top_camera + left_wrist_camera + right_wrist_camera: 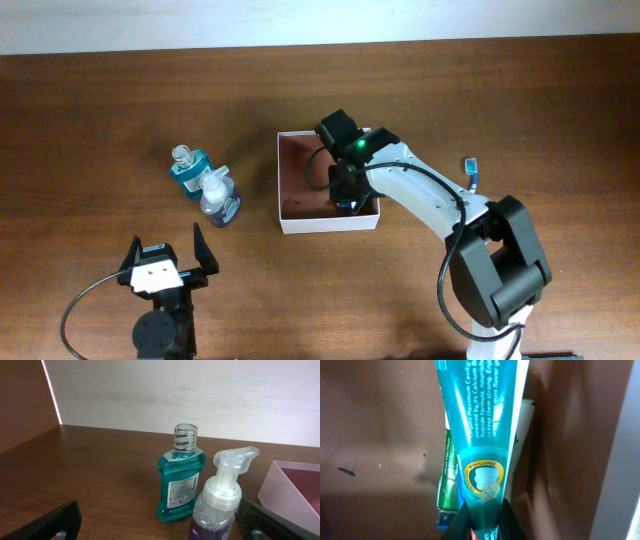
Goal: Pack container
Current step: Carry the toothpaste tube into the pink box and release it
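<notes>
A dark brown wooden table (pixel 100 120) carries a square white-walled container (pixel 330 224), which sits flat on it near the middle. To the left of the container, apart from it, a teal bottle (pixel 188 170) with a clear cap and a clear pump bottle (pixel 220 203) of purplish liquid stand upright, close together. To the right of the container, well apart, lies a small blue object (pixel 470 170) too small to identify.

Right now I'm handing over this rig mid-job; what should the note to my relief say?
Grippers: right gripper shut on the toothpaste tube, low inside the box, not yet let go; left gripper open, empty.
Done: a green-and-white pack lies in the box under the tube.
Left: mouthwash bottle and pump bottle stand outside, left of the box. Release the tube, then pack both.
</notes>
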Motion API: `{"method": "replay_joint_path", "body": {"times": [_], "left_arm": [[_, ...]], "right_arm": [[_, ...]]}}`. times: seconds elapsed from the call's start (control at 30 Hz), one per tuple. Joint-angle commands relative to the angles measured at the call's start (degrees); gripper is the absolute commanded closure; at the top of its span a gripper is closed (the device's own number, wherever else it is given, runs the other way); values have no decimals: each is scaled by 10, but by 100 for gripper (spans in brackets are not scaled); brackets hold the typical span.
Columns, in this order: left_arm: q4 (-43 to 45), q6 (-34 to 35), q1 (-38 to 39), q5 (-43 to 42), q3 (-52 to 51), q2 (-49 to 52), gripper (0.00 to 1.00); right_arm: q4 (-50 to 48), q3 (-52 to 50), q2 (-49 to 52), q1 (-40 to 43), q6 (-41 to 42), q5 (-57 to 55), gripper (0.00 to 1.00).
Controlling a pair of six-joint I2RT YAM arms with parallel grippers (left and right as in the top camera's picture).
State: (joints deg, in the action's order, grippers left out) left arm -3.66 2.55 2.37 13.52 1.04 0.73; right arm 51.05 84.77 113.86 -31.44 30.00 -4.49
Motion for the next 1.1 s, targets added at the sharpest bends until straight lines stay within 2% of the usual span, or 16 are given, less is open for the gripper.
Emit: {"method": "replay_joint_path", "body": {"times": [0.0,0.4,0.53,0.73,0.87,1.07], "left_arm": [[2,-9,-3,-6,-5,-3,1],[2,-9,-3,-6,-5,-3,1],[2,-9,-3,-6,-5,-3,1],[2,-9,-3,-6,-5,-3,1],[2,-9,-3,-6,-5,-3,1],[2,-9,-3,-6,-5,-3,1]], "right_arm": [[-3,-2,11,0,5,-1,90],[-2,-2,29,0,5,-1,90],[-3,-2,29,0,5,-1,81],[0,5,28,0,1,2,80],[24,51,25,0,-28,25,78],[121,170,14,3,-48,23,76]]}}
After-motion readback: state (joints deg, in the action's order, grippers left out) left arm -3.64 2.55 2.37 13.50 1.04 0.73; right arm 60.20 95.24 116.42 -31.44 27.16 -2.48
